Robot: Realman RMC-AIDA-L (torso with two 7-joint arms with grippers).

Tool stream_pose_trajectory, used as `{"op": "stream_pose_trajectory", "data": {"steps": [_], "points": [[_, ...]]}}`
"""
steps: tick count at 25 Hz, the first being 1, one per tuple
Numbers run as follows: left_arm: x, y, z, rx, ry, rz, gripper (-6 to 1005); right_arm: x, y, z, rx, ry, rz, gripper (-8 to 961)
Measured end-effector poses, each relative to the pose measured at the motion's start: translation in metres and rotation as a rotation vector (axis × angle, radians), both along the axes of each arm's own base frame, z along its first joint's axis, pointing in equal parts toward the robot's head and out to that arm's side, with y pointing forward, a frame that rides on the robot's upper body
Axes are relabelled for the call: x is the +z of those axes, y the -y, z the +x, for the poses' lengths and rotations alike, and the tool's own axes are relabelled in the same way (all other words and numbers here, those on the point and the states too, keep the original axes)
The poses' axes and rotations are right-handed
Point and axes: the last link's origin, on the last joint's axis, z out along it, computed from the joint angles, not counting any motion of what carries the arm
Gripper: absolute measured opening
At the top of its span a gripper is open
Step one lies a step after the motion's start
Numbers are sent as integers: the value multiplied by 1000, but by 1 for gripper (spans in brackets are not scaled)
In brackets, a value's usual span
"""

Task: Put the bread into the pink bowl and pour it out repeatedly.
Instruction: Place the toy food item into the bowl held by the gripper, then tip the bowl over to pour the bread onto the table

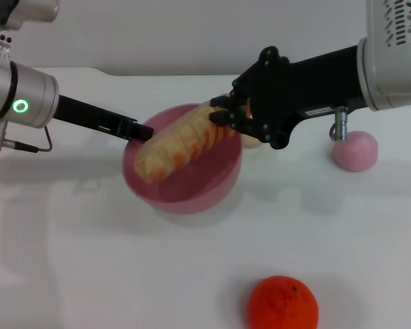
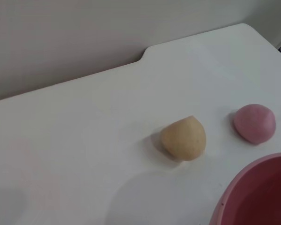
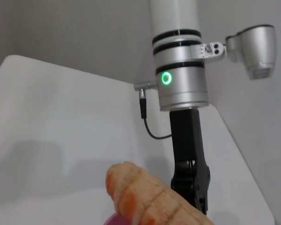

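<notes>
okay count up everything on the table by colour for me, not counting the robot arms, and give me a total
Pink: 2, the pink bowl and a small pink ball
Orange: 1, a round orange fruit
Orange-and-cream striped: 1, the bread
Beige: 1, a small beige ball
Total: 5

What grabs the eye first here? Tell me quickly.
The long ridged orange-and-cream striped bread lies slanted across the glossy pink plastic bowl at the table's centre, its far end clamped in the right pincer. The left pincer is at the bowl's left rim. A round orange fruit sits nearer the camera.
</notes>
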Motion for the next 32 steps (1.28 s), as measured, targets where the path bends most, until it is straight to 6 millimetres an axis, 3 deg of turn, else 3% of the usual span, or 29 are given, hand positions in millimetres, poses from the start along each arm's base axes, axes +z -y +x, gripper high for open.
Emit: {"op": "stream_pose_trajectory", "data": {"steps": [7, 9, 18, 26, 32], "points": [[-2, 0, 2, -8, -4, -8, 44, -4, -3, -5, 4, -11, -10, 89], [-2, 0, 2, -9, -5, -8, 44, -4, -4, -5, 2, -17, -3, 193], [-2, -1, 2, -9, -10, -3, 44, 0, -7, -7, -1, -53, 39, 363], [-1, -3, 3, -14, -15, 6, 44, 28, -12, -9, 12, -303, 190, 408], [1, -7, 4, -21, -20, 33, 44, 56, -29, 19, -160, -527, 356, 411]]}}
